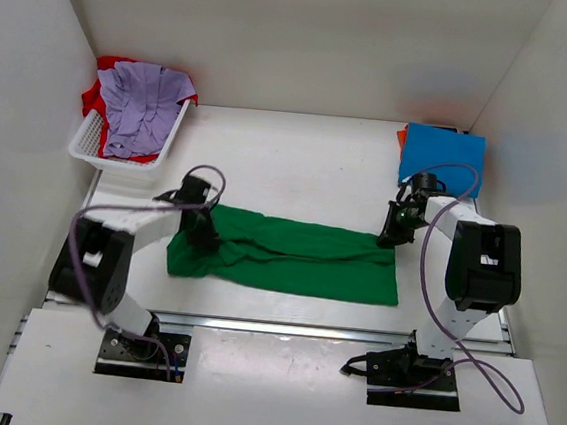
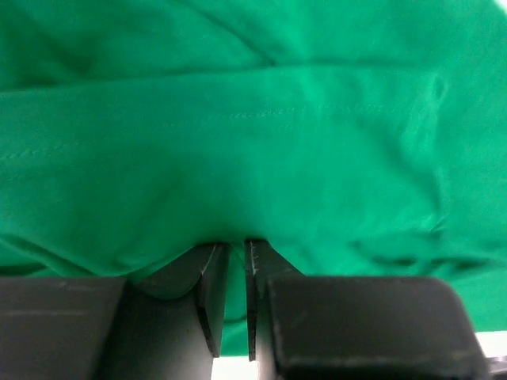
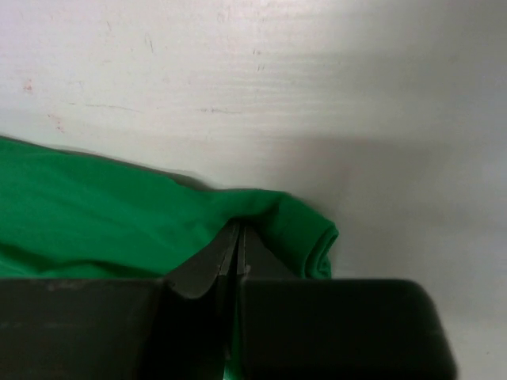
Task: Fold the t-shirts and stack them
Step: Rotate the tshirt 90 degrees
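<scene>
The green t-shirt [image 1: 299, 257] lies as a long folded band across the middle of the table. My left gripper [image 1: 204, 235] is closing on its left end; the left wrist view shows green cloth [image 2: 253, 142] between the jaws. My right gripper [image 1: 390, 235] is shut on the shirt's far right corner [image 3: 285, 226], low on the table. The blue t-shirt [image 1: 441, 159] lies folded at the back right on a red-orange one [image 1: 402, 137] that peeks out beneath. The lavender t-shirt [image 1: 143, 107] is heaped in the basket over red cloth [image 1: 109, 63].
The white lattice basket [image 1: 94, 144] stands at the back left against the wall. White walls enclose the table on three sides. Both arms' cables loop above the table near the shirt's ends.
</scene>
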`<state>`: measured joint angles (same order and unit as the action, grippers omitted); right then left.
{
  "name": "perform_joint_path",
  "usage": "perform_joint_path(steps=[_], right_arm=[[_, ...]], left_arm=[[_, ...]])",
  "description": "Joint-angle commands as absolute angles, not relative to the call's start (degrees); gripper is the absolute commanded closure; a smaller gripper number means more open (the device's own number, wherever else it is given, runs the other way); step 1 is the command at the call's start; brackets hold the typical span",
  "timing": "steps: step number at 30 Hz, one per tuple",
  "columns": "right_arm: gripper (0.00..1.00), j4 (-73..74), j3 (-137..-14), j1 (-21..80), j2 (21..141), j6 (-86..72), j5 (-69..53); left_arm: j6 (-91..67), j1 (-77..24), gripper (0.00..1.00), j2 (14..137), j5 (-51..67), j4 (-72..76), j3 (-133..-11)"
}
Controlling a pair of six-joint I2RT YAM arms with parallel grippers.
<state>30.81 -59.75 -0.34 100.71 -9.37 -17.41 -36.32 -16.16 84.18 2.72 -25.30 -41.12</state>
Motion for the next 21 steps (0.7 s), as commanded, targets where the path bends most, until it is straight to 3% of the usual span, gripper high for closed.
perform_joint_path(steps=[1,5,8,10,13,15,19,21], right_arm=[[1.00,37.2,-58.5,2.4,99.9,-14.7,-11.3],[1.00,37.6,-52.8,6.1,95.6,-21.3,-11.5],[1.00,34.0,-46.4,10.2,89.9,-27.5,-13.4],[1.00,30.1,-42.6,14.9,87.0,-33.3,-14.8],[1.00,22.6,-36.4,22.9,81.9,-41.5,-15.1],[1.00,17.9,-31.5,25.6,80.0,-46.0,-15.4],[1.00,10.6,-28.1,31.1,79.5,-50.8,-17.1],[1.00,10.8,-28.4,32.8,79.3,-50.3,-15.4]], left_arm=[[-35.8,-17.3,0.76,96.2,2.5,-21.1,-55.7],[-31.8,-18.4,0.79,119.9,5.1,-32.7,-85.5],[-30.5,-20.0,0.82,136.2,6.6,-43.5,-114.4],[-30.6,-20.6,0.82,149.4,8.5,-50.0,-139.9],[-35.0,-19.5,0.84,161.8,13.6,-55.9,-162.5],[-35.4,-18.5,0.85,160.6,16.6,-51.7,-158.1],[-35.3,-17.7,0.84,151.0,15.2,-38.0,-138.0],[-35.9,-16.4,0.83,151.0,14.9,-37.9,-139.0]])
